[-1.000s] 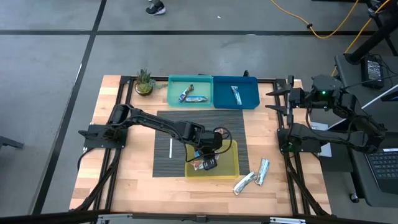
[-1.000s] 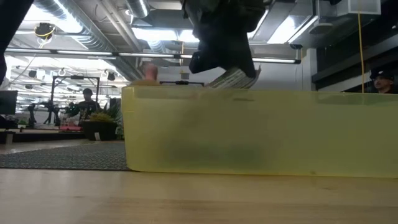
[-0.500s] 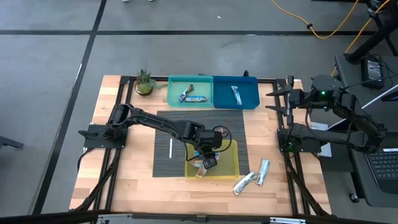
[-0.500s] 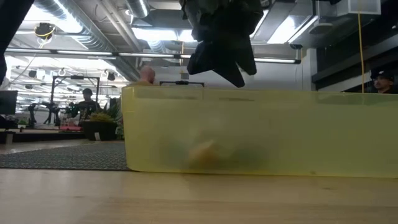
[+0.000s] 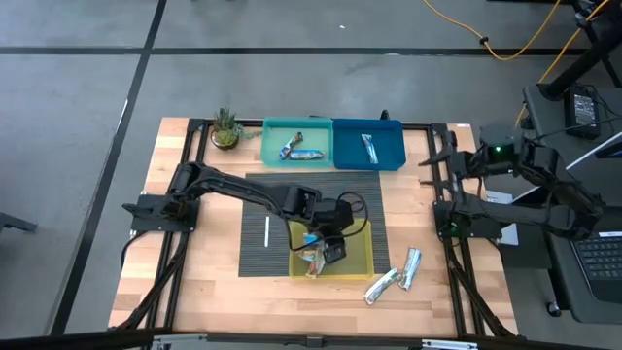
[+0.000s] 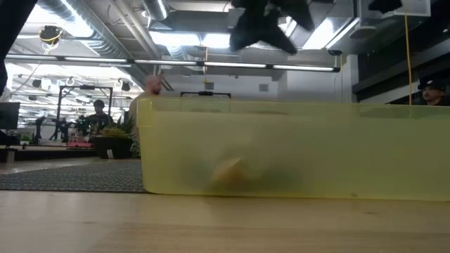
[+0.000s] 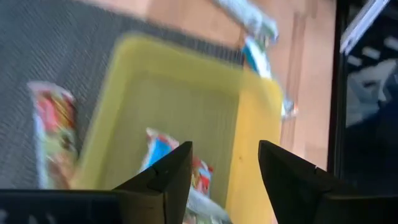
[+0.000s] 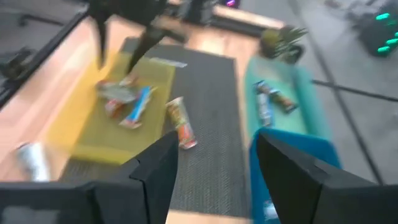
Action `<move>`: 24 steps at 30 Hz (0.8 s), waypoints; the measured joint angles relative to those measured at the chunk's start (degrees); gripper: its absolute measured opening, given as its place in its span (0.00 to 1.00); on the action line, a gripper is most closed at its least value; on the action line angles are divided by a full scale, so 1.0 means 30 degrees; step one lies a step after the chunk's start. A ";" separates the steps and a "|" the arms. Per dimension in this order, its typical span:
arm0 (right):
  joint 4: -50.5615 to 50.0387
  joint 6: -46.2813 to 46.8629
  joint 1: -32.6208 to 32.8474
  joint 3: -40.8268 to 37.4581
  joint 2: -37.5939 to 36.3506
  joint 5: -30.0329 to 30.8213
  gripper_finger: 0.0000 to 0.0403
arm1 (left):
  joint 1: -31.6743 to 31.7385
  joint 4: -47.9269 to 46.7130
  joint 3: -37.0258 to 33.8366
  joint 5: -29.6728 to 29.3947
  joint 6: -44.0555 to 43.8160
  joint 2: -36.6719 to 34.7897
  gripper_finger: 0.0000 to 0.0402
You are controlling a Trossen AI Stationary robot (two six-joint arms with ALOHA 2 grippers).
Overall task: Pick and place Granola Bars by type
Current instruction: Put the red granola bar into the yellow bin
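My left gripper (image 5: 328, 245) hangs open above the yellow bin (image 5: 364, 261), touching nothing. Its fingers (image 7: 163, 177) stand apart over multicoloured granola bars (image 7: 155, 149) lying flat on the bin's floor (image 5: 313, 258). One more orange-brown bar (image 8: 180, 123) lies on the dark mat beside the bin. Two silver-blue bars (image 5: 384, 284) (image 5: 411, 267) lie on the wood near the front right. My right gripper (image 5: 435, 163) waits open at the table's right edge.
At the back stand a teal bin (image 5: 277, 131) holding bars (image 5: 301, 151), a blue bin (image 5: 394, 136) holding one bar (image 5: 369, 148), and a small potted plant (image 5: 225, 128). A thin white stick (image 5: 267, 230) lies on the mat (image 5: 258, 194), left of the yellow bin.
My left gripper has opened and let go of a bar, which has fallen into the yellow bin and lies on its floor. The gripper has then risen higher above the bin. My right arm has shifted a little at the table's right edge.
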 joint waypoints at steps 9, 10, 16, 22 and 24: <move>-0.1979 0.0248 -0.0007 -0.0007 -0.1936 -0.3080 0.49 | -0.0208 -0.2029 0.3083 -0.2976 0.0221 -0.0007 0.40; -0.2043 0.0234 0.0000 -0.0018 -0.2150 -0.3448 0.49 | -0.0211 -0.2223 0.3306 -0.3239 0.0225 -0.0007 0.40; -0.2051 -0.0118 -0.0002 -0.1371 -0.2793 -0.4090 0.49 | -0.0211 -0.3104 0.4201 -0.4805 0.0383 -0.0007 0.40; -0.1501 0.0558 0.0000 -0.3114 -0.2597 -0.4416 0.49 | 0.0446 -0.4409 0.4281 -0.6100 0.0397 -0.0007 0.40; -0.0944 0.1025 0.0000 -0.3504 -0.2639 -0.4121 0.49 | 0.0869 -0.4837 0.4281 -0.6111 0.0392 -0.0007 0.40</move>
